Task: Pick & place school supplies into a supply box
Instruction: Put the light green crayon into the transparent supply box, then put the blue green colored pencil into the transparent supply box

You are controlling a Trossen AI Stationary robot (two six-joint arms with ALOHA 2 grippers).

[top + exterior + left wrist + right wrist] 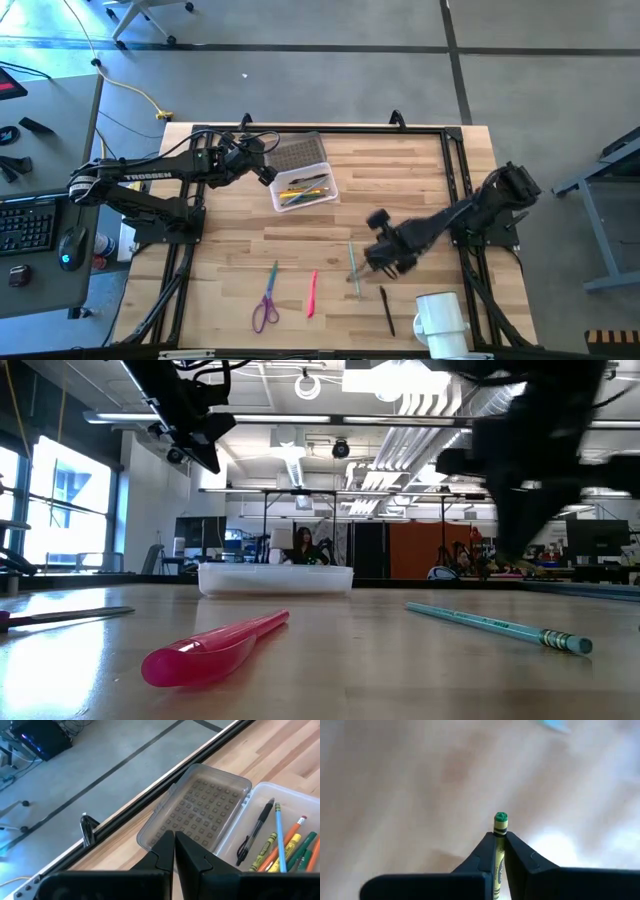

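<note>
The clear supply box sits at the table's far middle and holds several pens, pencils and crayons. In the low view the box rests flat on the table. My left gripper is shut and hovers just left of the box, over the grey textured rectangle. My right gripper, at the near right, is shut on a green crayon. Purple scissors, a pink pen, a teal pencil and a black pen lie flat on the near table. My right gripper pinches the green crayon between its two fingers, on its yellow-green wrapped body. The crayon lies along the fingers, and its green end sticks out past the fingertips. The end touches nothing that shows.
A white mug stands at the near right corner, close to the black pen. The grey textured rectangle lies against the box's far side. Black frame rails run along the table's edges. Bare wood lies between the box and the loose supplies.
</note>
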